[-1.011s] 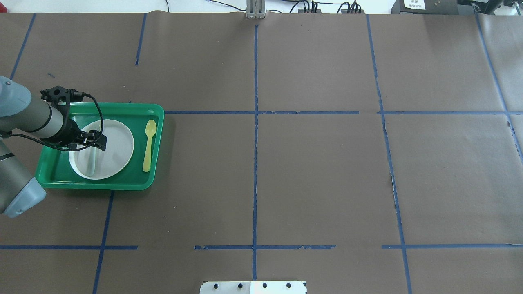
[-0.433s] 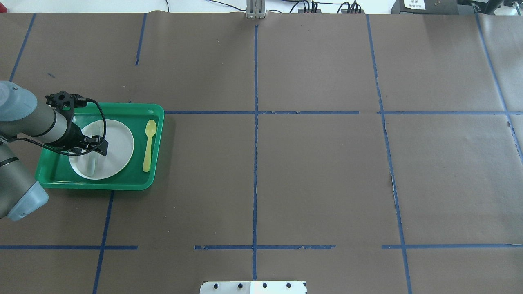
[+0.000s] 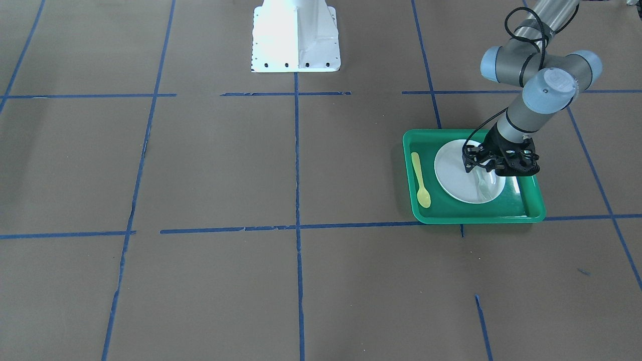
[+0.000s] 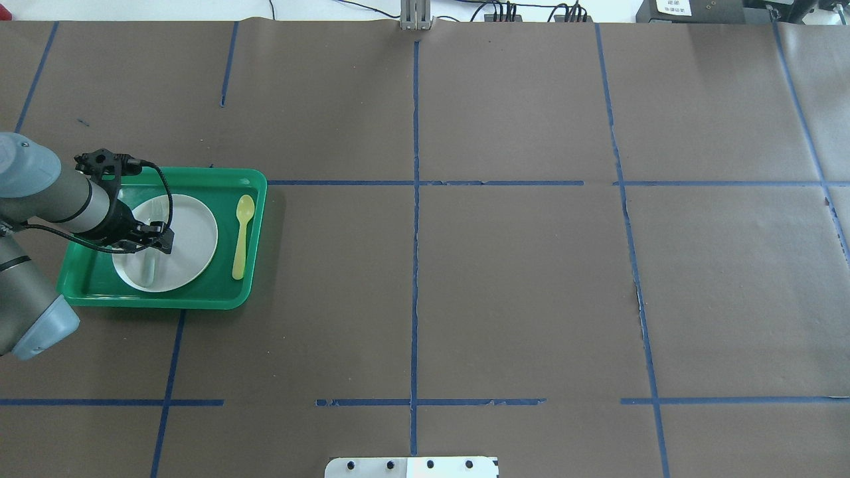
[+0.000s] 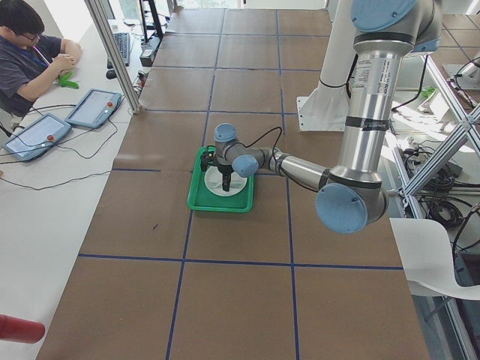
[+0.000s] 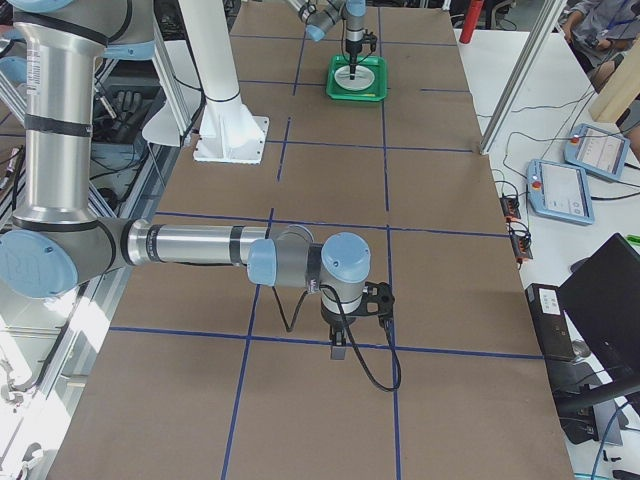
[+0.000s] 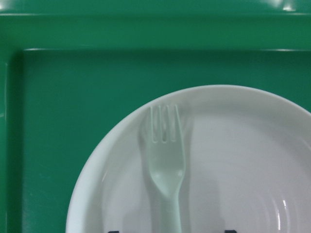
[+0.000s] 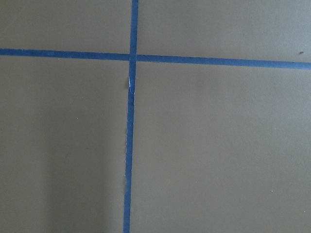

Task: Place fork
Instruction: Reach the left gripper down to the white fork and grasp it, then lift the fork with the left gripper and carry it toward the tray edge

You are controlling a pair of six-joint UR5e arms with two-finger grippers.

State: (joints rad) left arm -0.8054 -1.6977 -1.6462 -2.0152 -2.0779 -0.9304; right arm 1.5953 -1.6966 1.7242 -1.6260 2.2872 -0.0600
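The pale translucent fork lies flat on the white plate, tines toward the tray's far rim. It also shows in the overhead view and the front view. The plate sits in the green tray. My left gripper hovers just over the plate, straddling the fork's handle. Its jaws are open, with both tips at the wrist view's bottom edge, clear of the handle. My right gripper shows only in the exterior right view, above bare table; I cannot tell its state.
A yellow spoon lies in the tray to the right of the plate in the overhead view, to the left in the front view. The tray stands on brown paper marked with blue tape lines. The white robot base stands at mid table edge.
My left gripper has shifted slightly toward the robot and lower over the plate. The fork stays on the plate.
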